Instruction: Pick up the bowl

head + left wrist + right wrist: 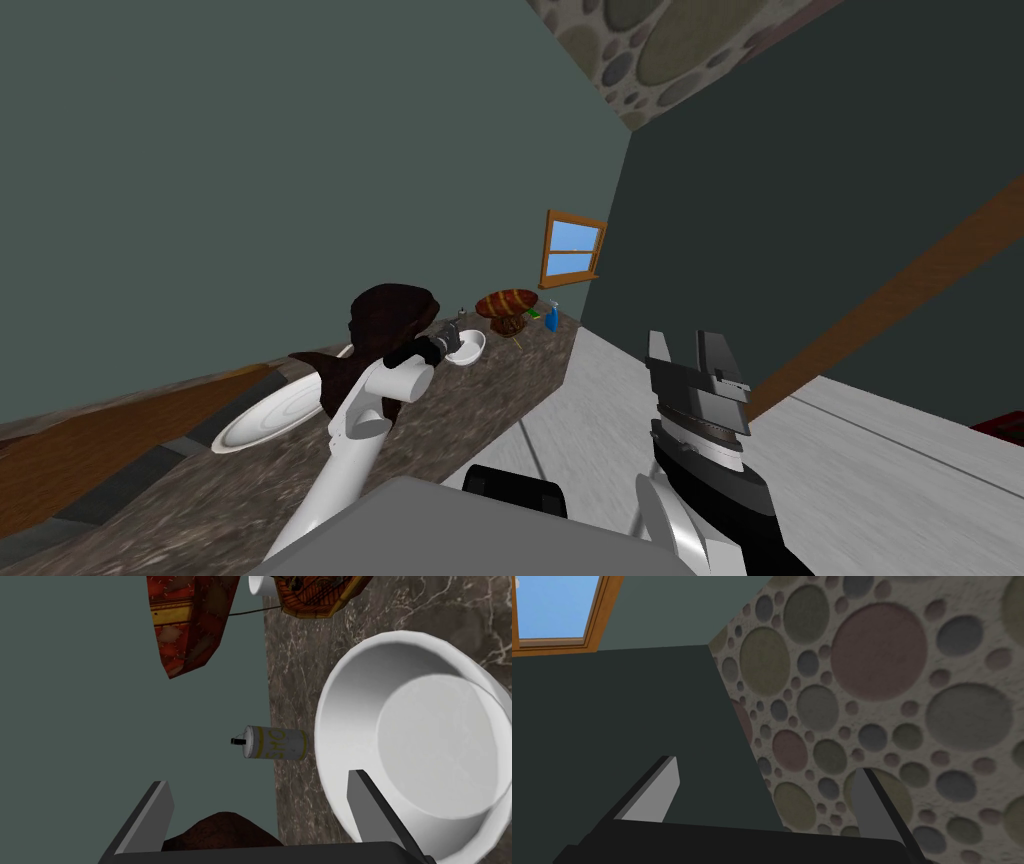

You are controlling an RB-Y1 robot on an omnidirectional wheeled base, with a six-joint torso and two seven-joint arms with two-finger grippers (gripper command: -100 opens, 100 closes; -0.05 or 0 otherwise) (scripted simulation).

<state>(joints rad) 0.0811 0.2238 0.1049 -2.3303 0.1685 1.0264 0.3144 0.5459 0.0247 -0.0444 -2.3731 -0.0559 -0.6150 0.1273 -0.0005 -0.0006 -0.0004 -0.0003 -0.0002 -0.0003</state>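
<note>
Left wrist view: left pincer (259,778) wide, white bowl (430,726) rim btwn its fingers on counter (295,666), so it can pinch. Right pincer (766,765) wide, idle.

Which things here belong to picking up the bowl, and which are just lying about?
Job: white bowl; left pincer, open at its rim; dark marbled counter beneath.
Lying about: large white plate; small white can; blue spray bottle; red patterned ornament; dark brown object; right pincer, open, off to the side.
</note>
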